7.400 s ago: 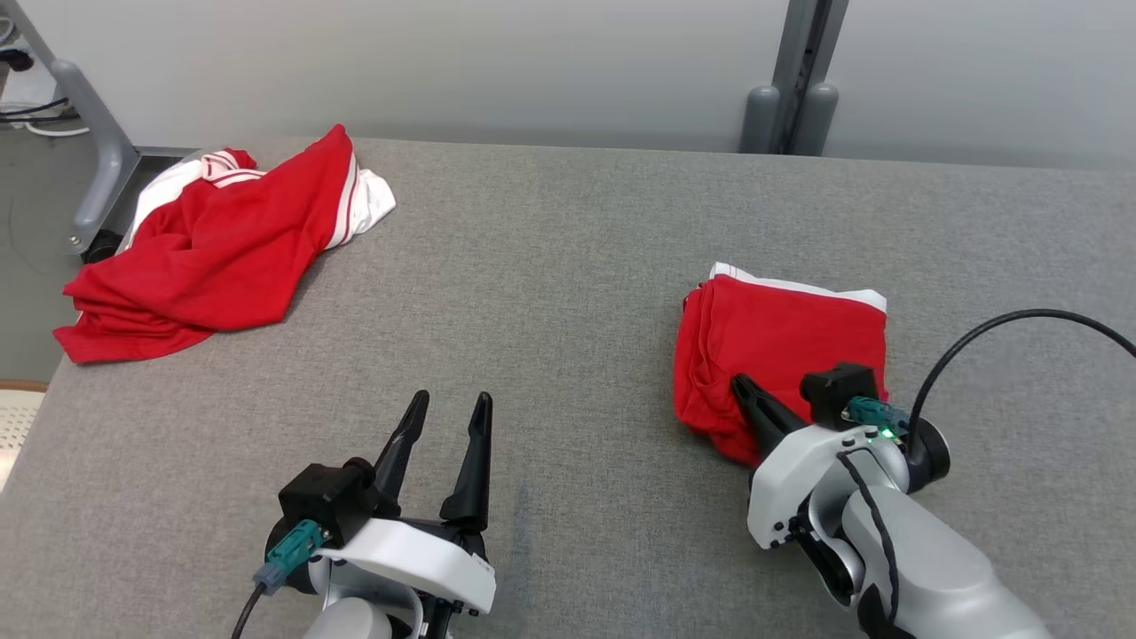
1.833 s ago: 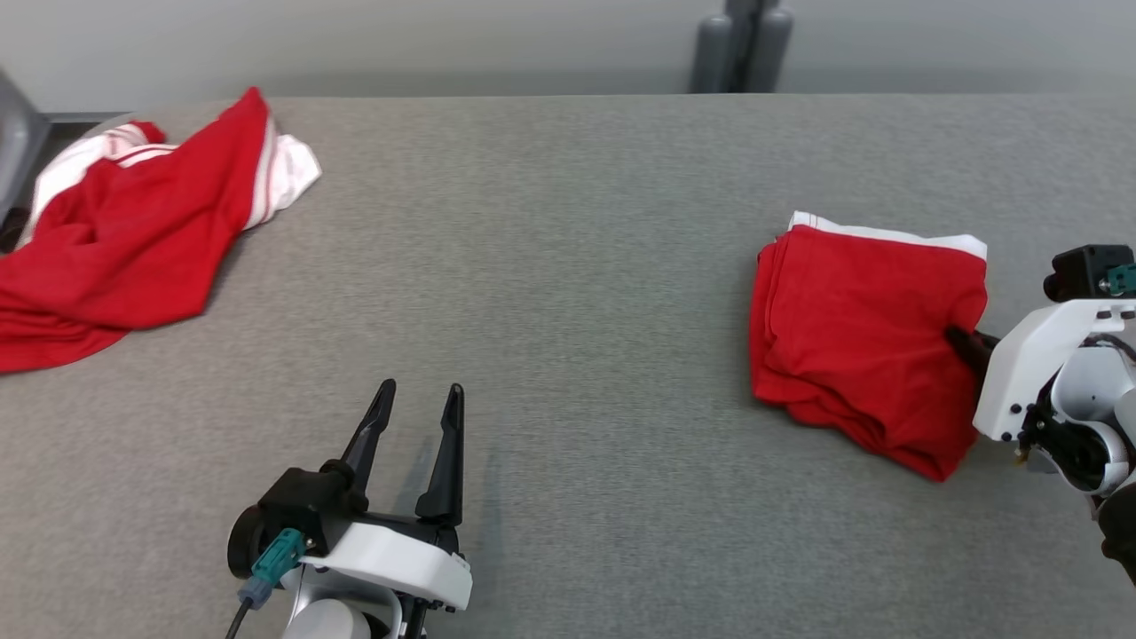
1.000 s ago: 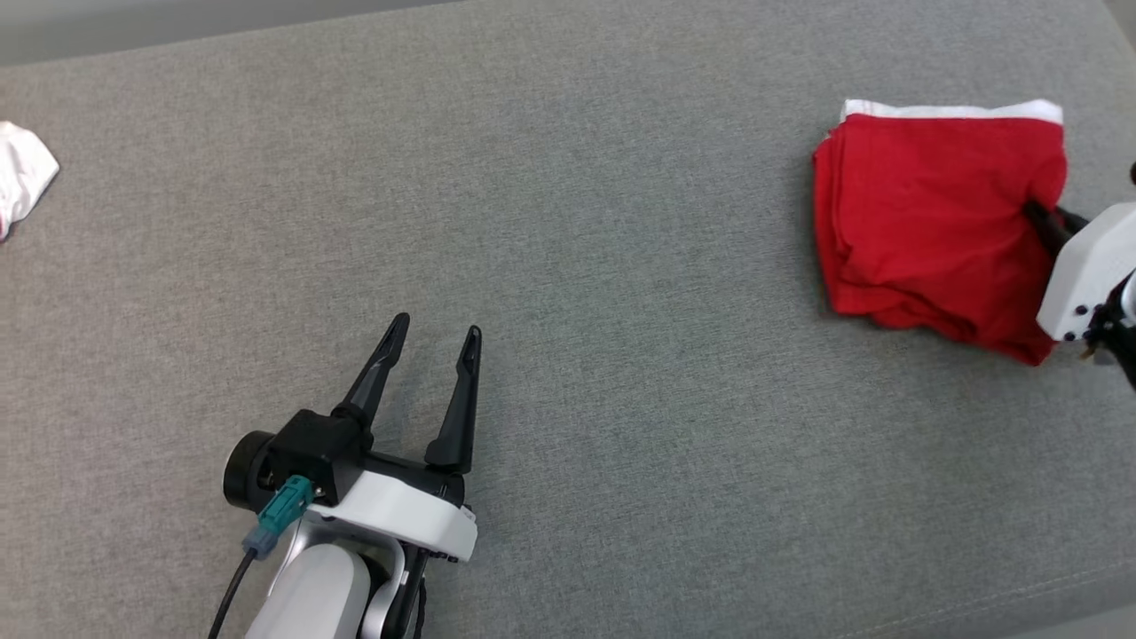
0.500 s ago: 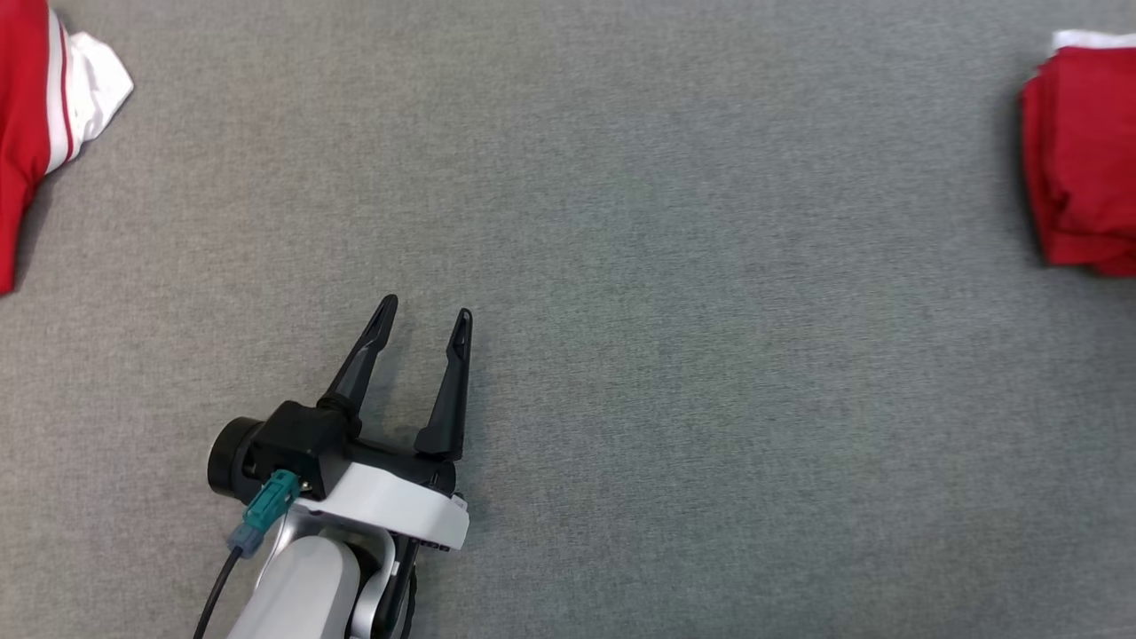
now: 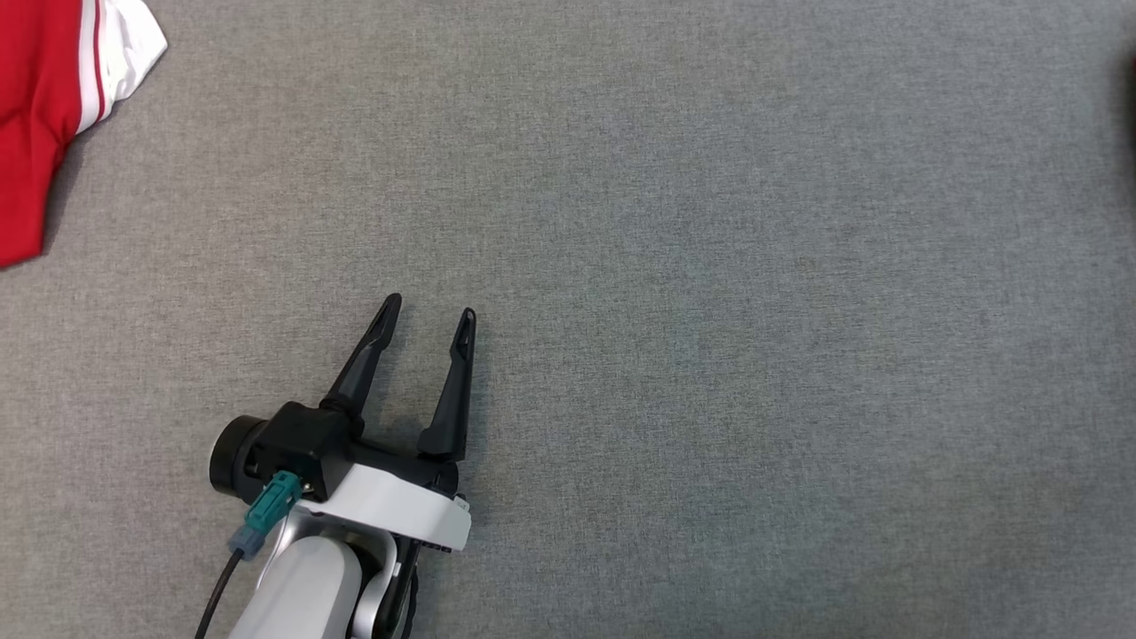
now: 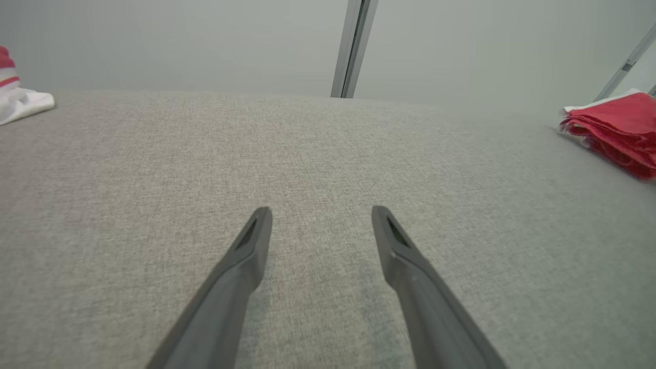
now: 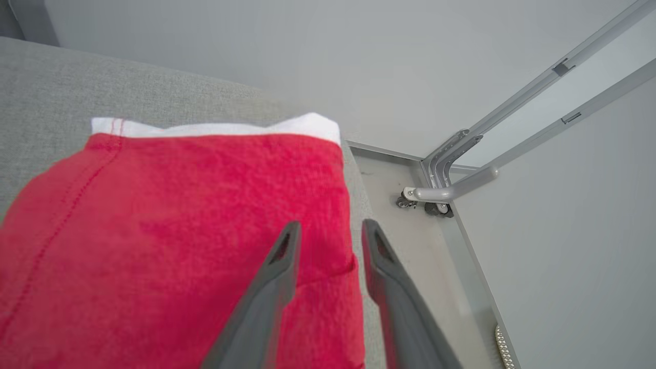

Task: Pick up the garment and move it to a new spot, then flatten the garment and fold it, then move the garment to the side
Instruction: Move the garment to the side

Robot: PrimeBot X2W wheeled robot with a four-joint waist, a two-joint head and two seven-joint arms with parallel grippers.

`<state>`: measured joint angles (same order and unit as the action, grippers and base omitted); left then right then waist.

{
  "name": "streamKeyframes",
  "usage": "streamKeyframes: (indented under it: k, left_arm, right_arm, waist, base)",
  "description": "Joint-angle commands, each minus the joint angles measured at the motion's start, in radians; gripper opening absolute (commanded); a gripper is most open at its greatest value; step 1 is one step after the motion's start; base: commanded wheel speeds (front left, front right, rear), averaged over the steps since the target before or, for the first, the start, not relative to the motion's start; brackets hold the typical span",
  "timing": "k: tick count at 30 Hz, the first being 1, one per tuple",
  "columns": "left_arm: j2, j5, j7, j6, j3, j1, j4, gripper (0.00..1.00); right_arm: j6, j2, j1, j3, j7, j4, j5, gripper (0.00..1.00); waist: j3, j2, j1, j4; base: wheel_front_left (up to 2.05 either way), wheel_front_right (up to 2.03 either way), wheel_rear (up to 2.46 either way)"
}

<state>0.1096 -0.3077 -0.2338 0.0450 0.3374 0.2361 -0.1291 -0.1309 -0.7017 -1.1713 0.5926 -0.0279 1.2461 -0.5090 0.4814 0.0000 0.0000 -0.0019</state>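
The folded red garment (image 7: pixel 179 230) lay at far right of the grey surface (image 5: pixel 710 311), its side hem just beside the surface's edge w/ floor (image 7: pixel 410 246) beyond; right hand (image 7: pixel 331 225) hung over that hem, jaws parted, nothing pinched, while left hand (image 5: pixel 429 309) sat spread wide & empty mid-surface. Cloth looked soft, light, floppy, so layers would prob. slide apart unless pinched thru the whole stack at a folded edge. Bare room lay btwn it and a crumpled garment (image 5: pixel 44 133) far left.

No text or label can be read anywhere.
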Motion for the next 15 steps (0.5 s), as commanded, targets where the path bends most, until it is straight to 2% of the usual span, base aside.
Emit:
streamKeyframes:
  k: [1, 8, 15]
  left_arm:
    - [0.006, -0.001, -0.005, 0.007, -0.001, 0.019, 0.001, 1.0]
    - [0.007, -0.005, -0.006, 0.011, 0.003, 0.016, -0.006, 1.0]
    - [0.008, -0.013, -0.008, 0.012, 0.006, 0.019, -0.018, 1.0]
  right_arm:
    - [0.0, 0.001, -0.017, -0.013, -0.035, 0.017, 0.022, 1.0]
    - [0.0, 0.044, -0.028, -0.037, -0.104, 0.039, 0.087, 1.0]
    - [0.0, 0.104, -0.019, -0.018, -0.169, 0.035, 0.13, 1.0]
  waist:
    - [0.001, 0.0, 0.0, 0.003]
    - [-0.012, 0.0, 0.0, -0.003]
    - [-0.053, 0.0, 0.0, -0.018]
  base:
    - [0.0, 0.0, 0.0]
    - [0.0, 0.0, 0.0]
    - [0.0, 0.0, 0.0]
